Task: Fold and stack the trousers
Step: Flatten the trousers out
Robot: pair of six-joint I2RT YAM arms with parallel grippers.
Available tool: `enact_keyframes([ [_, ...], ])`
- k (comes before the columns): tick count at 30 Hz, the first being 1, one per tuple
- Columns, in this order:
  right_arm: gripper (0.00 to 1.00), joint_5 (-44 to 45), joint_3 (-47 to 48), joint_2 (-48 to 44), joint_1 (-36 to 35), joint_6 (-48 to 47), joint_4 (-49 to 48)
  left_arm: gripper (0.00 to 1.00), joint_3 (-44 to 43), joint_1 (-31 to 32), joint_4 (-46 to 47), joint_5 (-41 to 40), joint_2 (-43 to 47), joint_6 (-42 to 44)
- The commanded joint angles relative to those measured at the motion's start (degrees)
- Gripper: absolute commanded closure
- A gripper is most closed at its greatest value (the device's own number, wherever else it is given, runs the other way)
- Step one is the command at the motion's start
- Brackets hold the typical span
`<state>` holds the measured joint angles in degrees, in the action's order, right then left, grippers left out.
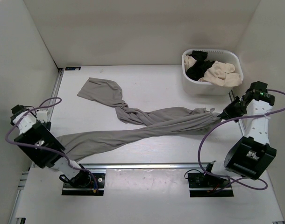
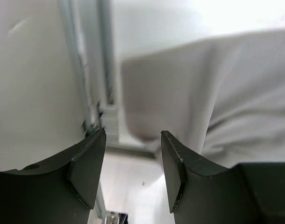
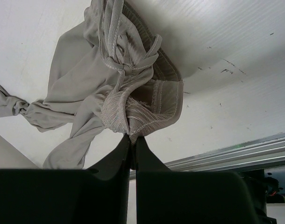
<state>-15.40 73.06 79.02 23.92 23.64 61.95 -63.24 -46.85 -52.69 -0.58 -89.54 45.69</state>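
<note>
The grey trousers (image 1: 170, 123) lie stretched and twisted across the table. One leg reaches the far left (image 1: 98, 89); the other runs to the near left by the left arm (image 1: 39, 144). My right gripper (image 1: 225, 115) is shut on the bunched waistband (image 3: 147, 112), its fingertips (image 3: 133, 138) pinching the ribbed fabric well above the table. In the left wrist view my left gripper (image 2: 133, 135) stands open with nothing between its fingers. The end of a trouser leg (image 2: 236, 93) lies just beyond and to the right of it. The left gripper itself is hidden under its arm in the top view.
A white basket (image 1: 210, 87) at the back right holds a cream garment (image 1: 222, 72) and a black garment (image 1: 196, 70). A metal rail (image 1: 147, 165) runs along the near edge of the table. White walls close in on the left, right and back.
</note>
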Motion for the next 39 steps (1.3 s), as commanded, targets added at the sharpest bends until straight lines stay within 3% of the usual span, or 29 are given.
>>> enact_keyframes([
  [1,1.0,0.46,0.77,0.08,0.25,-1.58,-0.78,0.38,0.13,3.77,4.33,1.2,-2.47,-2.89],
  [6,1.0,0.46,0.77,-0.44,0.25,-2.63,-0.78,0.31,1.46,5.72,10.31,-0.91,-6.69,-3.5],
  [13,1.0,1.59,-0.37,-0.98,0.25,-3.16,-0.78,0.31,3.29,5.72,13.84,-6.71,-13.29,-2.98],
  [17,1.0,1.6,0.16,-1.5,0.25,-3.69,-0.78,0.22,9.18,6.24,16.56,-8.92,-13.3,0.09],
  [19,1.0,1.6,0.16,-1.5,0.25,-3.69,-0.78,0.34,9.81,6.24,16.56,-6.73,-13.3,0.98],
  [20,1.0,1.6,0.16,-0.9,0.25,-3.69,-0.78,0.57,10.41,6.24,16.56,-5.85,-13.3,0.98],
  [23,1.0,1.07,0.16,-0.19,0.25,-3.69,-0.78,0.86,10.42,7.48,13.76,-2.07,-12.68,0.45],
  [24,1.0,1.07,0.16,0.34,0.25,-3.69,-0.78,0.86,9.9,7.48,12.45,1.07,-12.68,0.45],
  [29,1.0,-1.56,4.19,5.24,0.25,-3.08,-2.01,0.86,-3.96,8.0,4.88,8.48,-11.46,-3.23],
  [31,1.0,-3.58,10.24,8.15,0.25,-1.77,-2.53,0.86,-10.99,8.96,3.39,9.1,-10.75,-5.16],
  [35,1.0,-6.05,24.56,13.96,0.25,-0.44,0.43,0.86,-33.46,13.18,-0.83,11.03,-10.14,-6.93],
  [39,1.0,-2.1,29.69,13.36,0.77,-0.44,3.7,0.86,-39.15,13.72,-1.45,10.51,-7.06,-6.15],
])
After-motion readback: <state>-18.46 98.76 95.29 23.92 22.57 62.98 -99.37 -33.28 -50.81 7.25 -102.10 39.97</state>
